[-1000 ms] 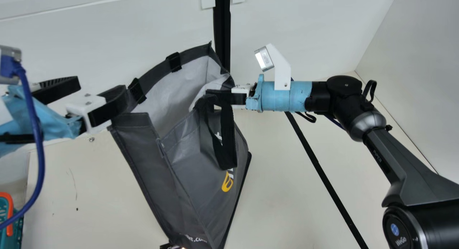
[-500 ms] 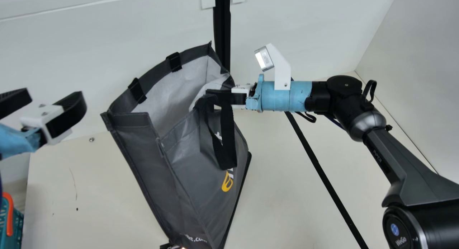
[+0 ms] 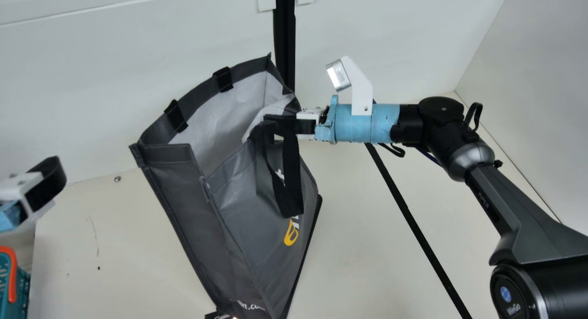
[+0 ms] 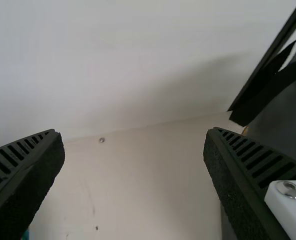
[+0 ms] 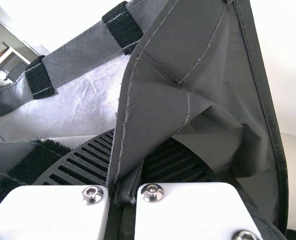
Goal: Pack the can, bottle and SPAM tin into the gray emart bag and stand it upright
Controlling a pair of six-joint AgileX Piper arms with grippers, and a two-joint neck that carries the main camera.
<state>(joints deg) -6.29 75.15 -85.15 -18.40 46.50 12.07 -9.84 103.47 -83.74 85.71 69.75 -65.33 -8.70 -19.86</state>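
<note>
With our right gripper [image 3: 275,121] we are pinching the gray emart bag [image 3: 188,195] at one end of its rim, the jaws clamping a fold of fabric between them. We are probably gripping there, rather than by the black handle [image 3: 292,181], because a hold on the rim is giving us a say over how wide the mouth is gaping. The handle is dangling down the printed side near those jaws, and the pale lining [image 3: 216,107] is showing inside the mouth. The bag is tilting over the cream counter [image 3: 390,245], its base running out of the main view, so we cannot tell whether the counter is bearing its weight.

Our left gripper [image 4: 134,132] is hovering apart from the bag, on the side nearer the teal basket [image 3: 22,291], its jaws standing wide apart with nothing between them. That is leaving one arm free for handling goods or taking the other end of the rim, while the right is serving as an anchor.

We are judging this to be a bag-steadying step, with the upright stand yet to come; how much packing is done, we cannot tell. Were we letting go too soon, the soft walls might be folding in; were we pulling too hard, the pinched corner might be slipping out.
</note>
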